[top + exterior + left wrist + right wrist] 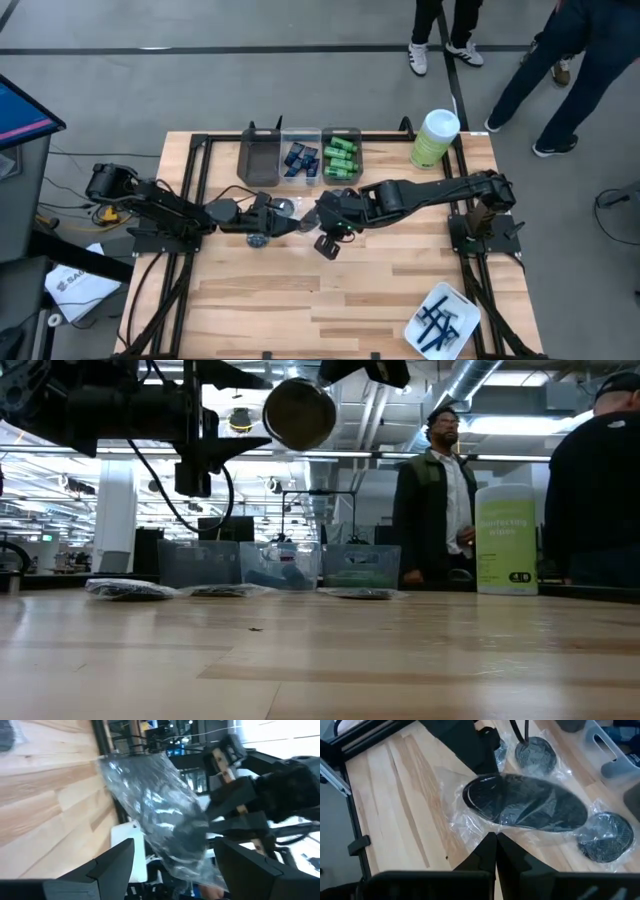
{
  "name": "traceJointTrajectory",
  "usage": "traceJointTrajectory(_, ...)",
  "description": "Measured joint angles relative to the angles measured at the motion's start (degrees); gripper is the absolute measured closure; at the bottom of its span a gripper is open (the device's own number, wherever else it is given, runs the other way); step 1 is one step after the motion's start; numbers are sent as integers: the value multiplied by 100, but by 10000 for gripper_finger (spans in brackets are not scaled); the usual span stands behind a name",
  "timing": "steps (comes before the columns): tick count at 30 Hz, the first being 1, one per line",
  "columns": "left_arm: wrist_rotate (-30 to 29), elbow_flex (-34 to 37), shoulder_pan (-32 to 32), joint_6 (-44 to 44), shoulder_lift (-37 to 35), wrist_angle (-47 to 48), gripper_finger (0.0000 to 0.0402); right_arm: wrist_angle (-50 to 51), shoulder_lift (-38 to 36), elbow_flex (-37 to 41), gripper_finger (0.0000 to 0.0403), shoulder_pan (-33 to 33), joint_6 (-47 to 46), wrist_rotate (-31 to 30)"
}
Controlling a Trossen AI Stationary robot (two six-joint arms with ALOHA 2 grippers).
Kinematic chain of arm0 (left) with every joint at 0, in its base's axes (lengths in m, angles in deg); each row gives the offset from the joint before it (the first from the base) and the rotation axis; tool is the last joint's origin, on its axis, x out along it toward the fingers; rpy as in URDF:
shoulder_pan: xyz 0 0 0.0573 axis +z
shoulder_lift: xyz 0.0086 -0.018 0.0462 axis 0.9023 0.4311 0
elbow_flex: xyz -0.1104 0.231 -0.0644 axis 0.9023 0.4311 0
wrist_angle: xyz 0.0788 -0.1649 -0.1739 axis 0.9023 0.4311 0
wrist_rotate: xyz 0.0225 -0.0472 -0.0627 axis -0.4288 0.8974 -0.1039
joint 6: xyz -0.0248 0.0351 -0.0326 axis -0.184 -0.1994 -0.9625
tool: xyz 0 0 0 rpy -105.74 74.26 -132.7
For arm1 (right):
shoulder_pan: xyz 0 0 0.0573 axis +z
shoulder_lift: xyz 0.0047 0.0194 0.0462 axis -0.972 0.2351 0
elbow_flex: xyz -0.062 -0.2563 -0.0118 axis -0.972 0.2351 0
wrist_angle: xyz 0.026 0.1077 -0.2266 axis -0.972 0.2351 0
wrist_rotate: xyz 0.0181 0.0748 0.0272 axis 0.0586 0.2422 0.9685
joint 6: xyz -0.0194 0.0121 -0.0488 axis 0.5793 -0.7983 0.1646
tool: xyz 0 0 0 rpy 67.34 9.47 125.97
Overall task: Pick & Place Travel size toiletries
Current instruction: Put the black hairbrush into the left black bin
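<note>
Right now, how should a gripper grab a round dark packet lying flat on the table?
Come straight down and pinch the packet by its clear wrap fringe, not the dark disc. It lies flat on the table, thin and wide, so only the loose film is likely to offer the fingers an edge.

Overhead looks straight down; low looks level; wrists close, probably sharing the packet.

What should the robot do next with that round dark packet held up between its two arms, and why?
Probably the left end effector should close on the round dark grey packet in crinkly clear wrap. The right end effector is shut on the wrap's edge, holding it off the table, and the packet hangs between the left one's open fingers, so this looks like a handover.
</note>
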Motion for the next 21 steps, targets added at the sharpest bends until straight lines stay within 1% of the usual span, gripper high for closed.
traceJointTrajectory(9, -137, 0, 31, -64, 4, -28, 131, -444, -2, 0, 403, -31, 205, 2)
traceJointTrajectory(16, -277, 0, 31, -74, 4, -400, 131, -455, 88, 8, 403, -42, 326, 22)
traceJointTrajectory(21, -313, 0, 31, -79, 4, -457, 138, -519, 226, 12, 403, -44, 372, 47)
